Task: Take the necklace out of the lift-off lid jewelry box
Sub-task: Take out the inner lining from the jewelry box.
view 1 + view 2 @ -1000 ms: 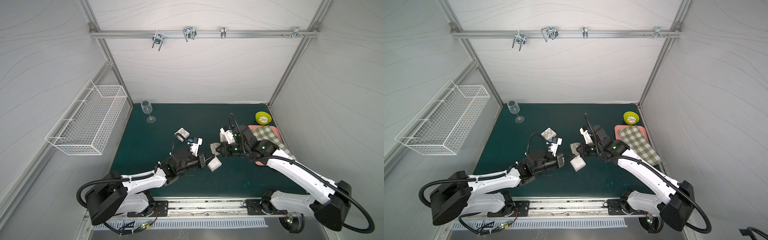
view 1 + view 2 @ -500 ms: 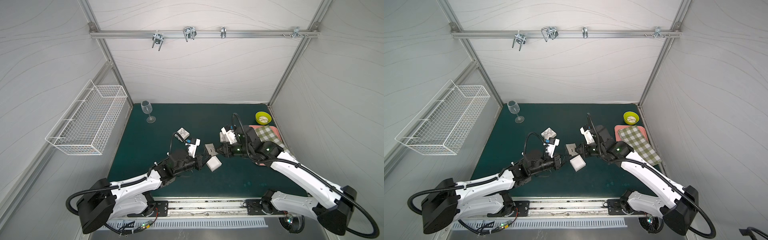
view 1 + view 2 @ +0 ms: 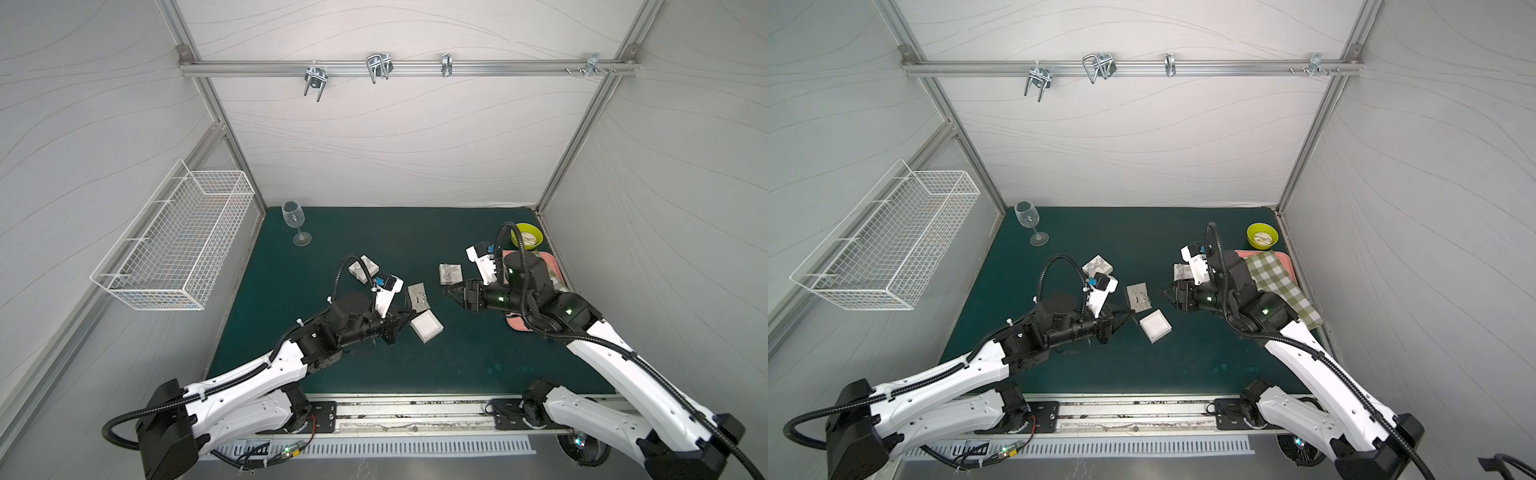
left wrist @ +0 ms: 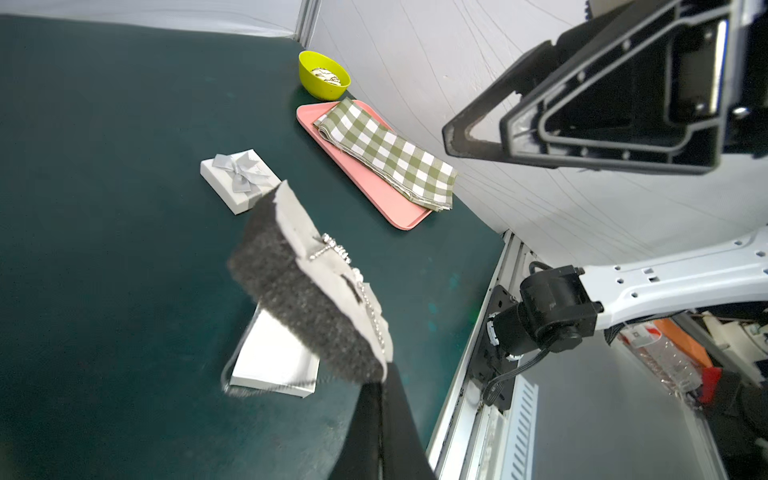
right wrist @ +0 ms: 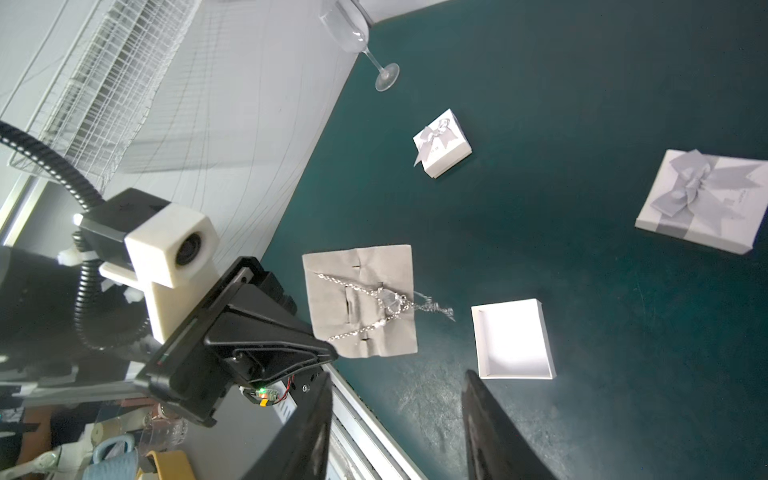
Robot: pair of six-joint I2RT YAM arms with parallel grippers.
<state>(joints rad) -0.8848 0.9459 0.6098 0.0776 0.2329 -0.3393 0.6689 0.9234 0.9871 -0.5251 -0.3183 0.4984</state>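
My left gripper [image 4: 380, 380] is shut on a corner of the grey foam pad [image 4: 307, 291], holding it tilted above the mat. The silver necklace [image 4: 332, 247] lies across the pad's top, and in the right wrist view a piece of the necklace [image 5: 390, 301] hangs past the pad [image 5: 359, 299] edge. The open white jewelry box base [image 3: 426, 326] sits on the mat beside the pad [image 3: 417, 296], with nothing in it. Its bow-topped lid [image 3: 450, 273] rests further back. My right gripper [image 3: 449, 294] stands open to the pad's right, apart from it and holding nothing.
A second small bow-topped box [image 3: 363, 266] sits behind my left wrist. A wine glass [image 3: 295, 222] stands at the back left. At the right edge a pink tray [image 4: 365, 174] carries a checked cloth [image 4: 386, 153], with a yellow-green bowl [image 3: 526, 237] behind it.
My right gripper has opened and drawn back to the right, away from the pad. The pad with the necklace stays in my left gripper.
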